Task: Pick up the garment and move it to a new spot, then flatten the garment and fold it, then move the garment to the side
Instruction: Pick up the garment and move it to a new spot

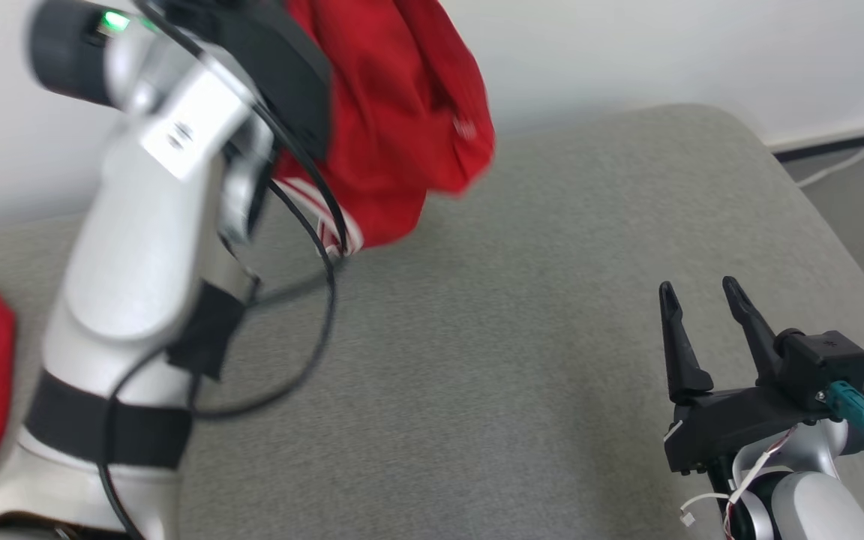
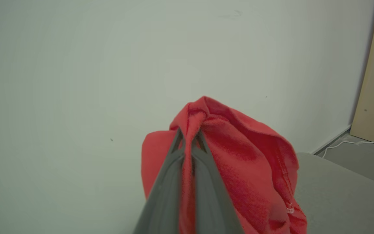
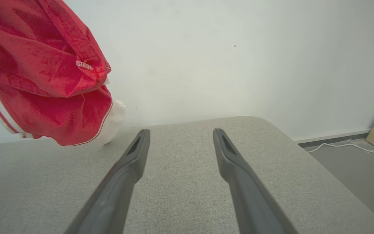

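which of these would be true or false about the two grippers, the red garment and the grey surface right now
1. The left gripper is shut on the red garment. True.
2. The garment lies flat on the grey surface. False: it hangs bunched up from the left gripper.
3. The right gripper is open and holds nothing. True.
4. The right gripper is touching the garment. False: it is well apart from it, over bare surface.

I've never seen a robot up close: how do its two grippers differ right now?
The left gripper is shut on a bunched red garment; the right gripper is open and empty. The left gripper hangs high above the grey cushion; the right gripper is lower, but still well above it. Both have two long dark fingers.
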Motion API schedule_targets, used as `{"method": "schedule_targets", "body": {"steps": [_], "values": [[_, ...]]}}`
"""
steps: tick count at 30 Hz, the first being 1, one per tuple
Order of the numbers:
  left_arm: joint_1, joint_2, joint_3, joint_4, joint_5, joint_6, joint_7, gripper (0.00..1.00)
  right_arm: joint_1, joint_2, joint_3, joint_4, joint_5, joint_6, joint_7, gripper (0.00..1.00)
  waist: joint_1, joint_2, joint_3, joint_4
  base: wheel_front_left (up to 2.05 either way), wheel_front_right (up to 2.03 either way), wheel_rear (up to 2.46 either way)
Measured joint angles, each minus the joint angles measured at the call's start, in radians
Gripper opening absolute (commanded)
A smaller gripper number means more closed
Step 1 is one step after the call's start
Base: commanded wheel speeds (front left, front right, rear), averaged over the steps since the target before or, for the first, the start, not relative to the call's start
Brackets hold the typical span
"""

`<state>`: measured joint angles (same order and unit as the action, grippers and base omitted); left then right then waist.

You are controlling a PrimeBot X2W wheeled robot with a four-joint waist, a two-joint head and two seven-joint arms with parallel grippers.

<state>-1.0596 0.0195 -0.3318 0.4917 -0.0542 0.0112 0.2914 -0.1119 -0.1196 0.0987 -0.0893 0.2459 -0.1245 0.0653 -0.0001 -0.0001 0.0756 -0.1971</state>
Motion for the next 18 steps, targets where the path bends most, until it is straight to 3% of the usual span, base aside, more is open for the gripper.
{"method": "schedule_targets", "body": {"steps": [4,9,10,11,12,18], "values": [[0.054,0.008,-0.173,-0.059,-0.104,0.01,0.009,0.0,-0.002,0.013,0.007,0.011,0.0,0.0,-0.004,1.0,0.0001,0.0001,0.017,-0.042,0.0,0.0,0.0],[0.097,0.01,-0.283,-0.046,-0.159,0.03,0.017,0.0,-0.005,0.02,0.007,0.021,0.002,0.0,-0.005,1.0,0.0001,0.0001,0.04,-0.082,0.0,0.0,0.0],[0.106,0.01,-0.294,-0.034,-0.16,0.033,0.021,0.09,-0.005,0.02,0.007,0.021,0.006,0.0,-0.006,1.0,0.0001,0.0,0.046,-0.086,0.0,0.0,0.0],[0.116,0.01,-0.3,-0.022,-0.164,0.033,0.027,0.42,-0.005,0.021,0.007,0.022,0.008,0.0,-0.008,1.0,0.0001,0.0001,0.051,-0.09,0.0,0.0,0.0],[0.13,0.01,-0.303,-0.01,-0.167,0.033,0.035,1.0,-0.005,0.021,0.007,0.022,0.008,0.0,-0.011,1.0,0.0001,0.0001,0.055,-0.093,0.0,0.0,0.0],[0.227,0.014,-0.332,0.074,-0.207,0.031,0.094,1.0,0.0,0.021,-0.016,0.024,0.013,0.0,-0.018,1.0,0.0002,0.0001,0.066,-0.078,0.0,0.0,0.0]]}}
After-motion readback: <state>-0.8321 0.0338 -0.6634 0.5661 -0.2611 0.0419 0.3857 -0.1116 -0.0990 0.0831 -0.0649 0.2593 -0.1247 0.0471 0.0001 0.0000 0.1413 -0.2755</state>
